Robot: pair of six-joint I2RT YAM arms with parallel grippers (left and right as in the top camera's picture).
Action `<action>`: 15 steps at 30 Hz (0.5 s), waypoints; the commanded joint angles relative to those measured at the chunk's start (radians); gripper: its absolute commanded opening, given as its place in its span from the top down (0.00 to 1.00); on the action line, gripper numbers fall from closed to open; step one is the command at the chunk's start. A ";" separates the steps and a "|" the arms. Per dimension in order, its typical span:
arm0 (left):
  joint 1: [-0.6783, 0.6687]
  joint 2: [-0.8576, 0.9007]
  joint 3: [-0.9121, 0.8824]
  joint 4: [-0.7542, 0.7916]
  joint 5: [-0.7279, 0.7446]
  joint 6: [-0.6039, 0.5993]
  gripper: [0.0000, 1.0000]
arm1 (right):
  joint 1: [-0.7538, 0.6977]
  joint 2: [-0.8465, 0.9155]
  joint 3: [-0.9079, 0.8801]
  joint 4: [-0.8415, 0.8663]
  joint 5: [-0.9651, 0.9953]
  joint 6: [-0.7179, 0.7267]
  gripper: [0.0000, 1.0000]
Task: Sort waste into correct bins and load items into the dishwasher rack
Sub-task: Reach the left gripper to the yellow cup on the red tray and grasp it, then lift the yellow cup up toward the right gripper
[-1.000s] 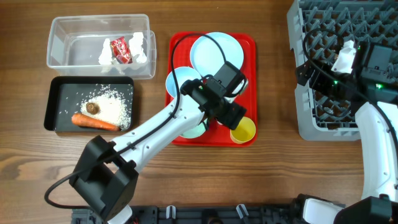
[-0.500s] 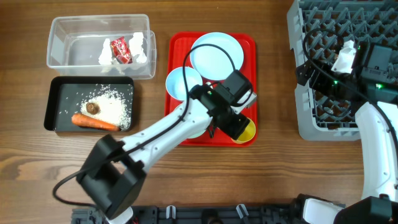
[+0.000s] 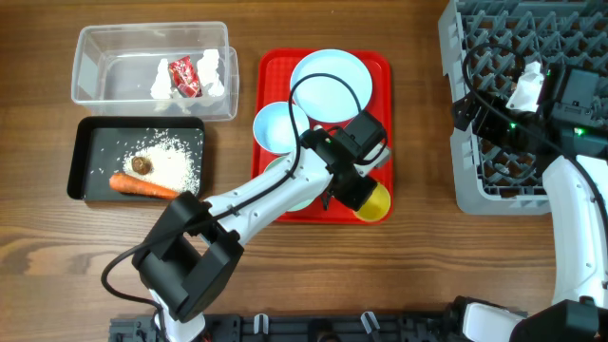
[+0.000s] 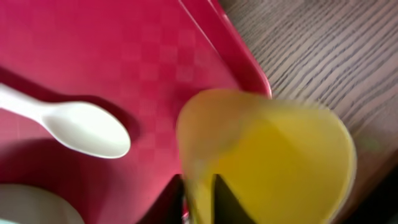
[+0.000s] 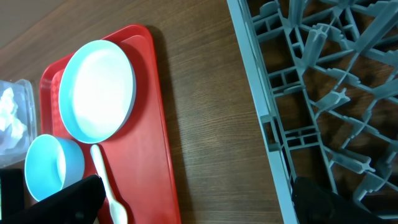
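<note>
Cup (image 4: 267,162) looks yellow, translucent, seemingly tilted.

The cup (image 4: 267,162) fills my left wrist view as a yellow blur, its base cut off by the bottom edge. Of my left tool (image 4: 200,202) only two dark slivers show there, seemingly either side of the cup's wall. The spoon (image 4: 74,127) loses its handle at the left edge, and the green bowl (image 4: 31,208) is a pale corner. Overhead, the rack (image 3: 484,38) runs off top and right. My right tool (image 5: 199,205) shows only its fingers (image 5: 68,199), dark blurs.
</note>
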 commanded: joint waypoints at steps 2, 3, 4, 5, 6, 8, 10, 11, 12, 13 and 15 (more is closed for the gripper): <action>0.000 0.006 0.009 0.014 0.016 0.004 0.96 | 0.003 0.008 0.000 -0.001 0.010 -0.011 0.00; 0.000 0.006 0.009 0.016 0.016 0.004 0.96 | 0.003 0.008 0.000 -0.001 0.010 -0.011 0.00; 0.000 0.006 0.009 0.018 0.016 0.004 0.96 | 0.003 0.008 0.000 -0.001 0.010 -0.011 0.00; 0.000 0.006 0.009 0.019 0.016 0.004 0.96 | 0.003 0.008 0.000 -0.001 0.010 -0.011 0.00; 0.002 0.006 0.009 0.019 0.016 0.002 0.96 | 0.003 0.008 0.000 -0.001 0.010 -0.011 0.00; 0.014 0.005 0.010 0.018 0.016 -0.033 0.96 | 0.003 0.008 0.000 -0.002 0.006 -0.011 0.00; 0.041 -0.002 0.012 0.014 0.018 -0.059 0.96 | 0.003 0.008 0.000 0.000 -0.013 -0.011 0.00; 0.056 -0.008 0.014 0.014 0.021 -0.069 0.96 | 0.003 0.008 0.000 0.004 -0.026 -0.013 0.00; 0.081 -0.018 0.017 0.014 0.032 -0.082 0.96 | 0.003 0.008 0.000 0.010 -0.044 -0.014 0.00; 0.113 -0.031 0.023 0.014 0.062 -0.087 0.96 | 0.003 0.008 0.000 0.018 -0.064 -0.014 0.00; 0.198 -0.065 0.041 0.027 0.183 -0.100 0.96 | 0.003 0.008 0.000 0.042 -0.109 -0.014 0.00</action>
